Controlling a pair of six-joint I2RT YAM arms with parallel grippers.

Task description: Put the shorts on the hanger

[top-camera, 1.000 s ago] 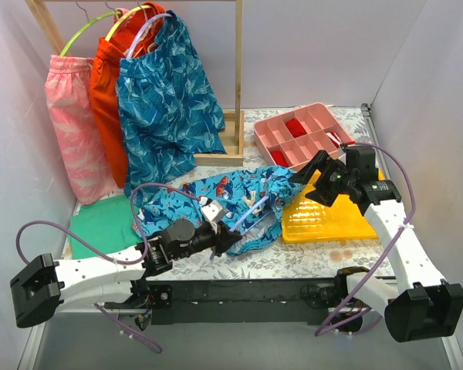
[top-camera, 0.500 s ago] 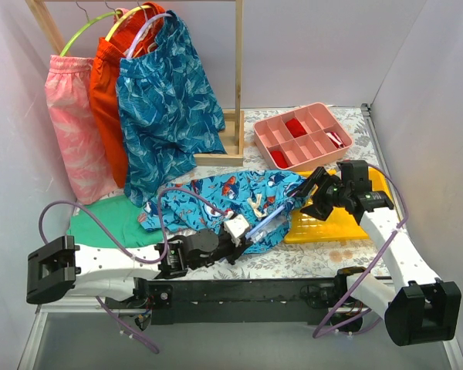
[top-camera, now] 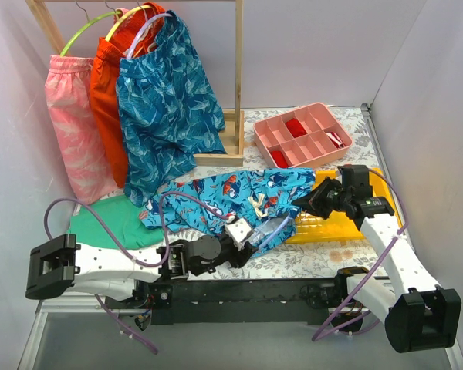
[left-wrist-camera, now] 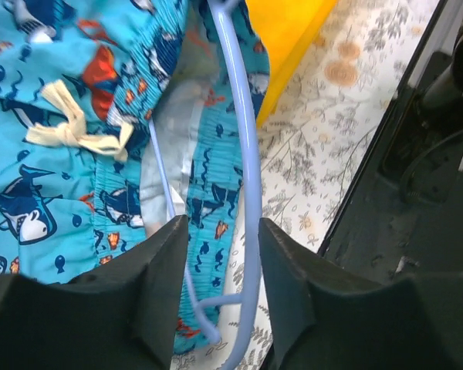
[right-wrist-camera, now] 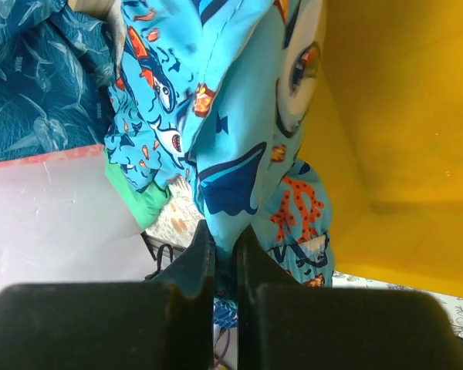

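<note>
Top view only: the shorts (top-camera: pixel 224 196) are seen whole, spread on the worktop (top-camera: pixel 316 258) at centre, their 3 o'clock edge lying over a yellow tray (top-camera: pixel 351 220).
Left wrist view only: the hanger (left-wrist-camera: pixel 243 177) is seen as a thick pale bar with a thinner one beside it, partly tucked under the waistband by the white drawstring (left-wrist-camera: pixel 77 127).
Right wrist view only: a fold of printed fabric is seen pinched, the tray just beside it.
Hanger axis: 12 to 6 o'clock in the left wrist view; about 8 to 2 in the top view. The hook's direction cannot be told.
Shorts axis: roughly 9 to 3 o'clock, waistband toward 4.
Left end effector (left-wrist-camera: pixel 222 225): released, jaws apart, the thick bar between them.
Right end effector (right-wrist-camera: pixel 225 235): clenched on the shorts' edge.
</note>
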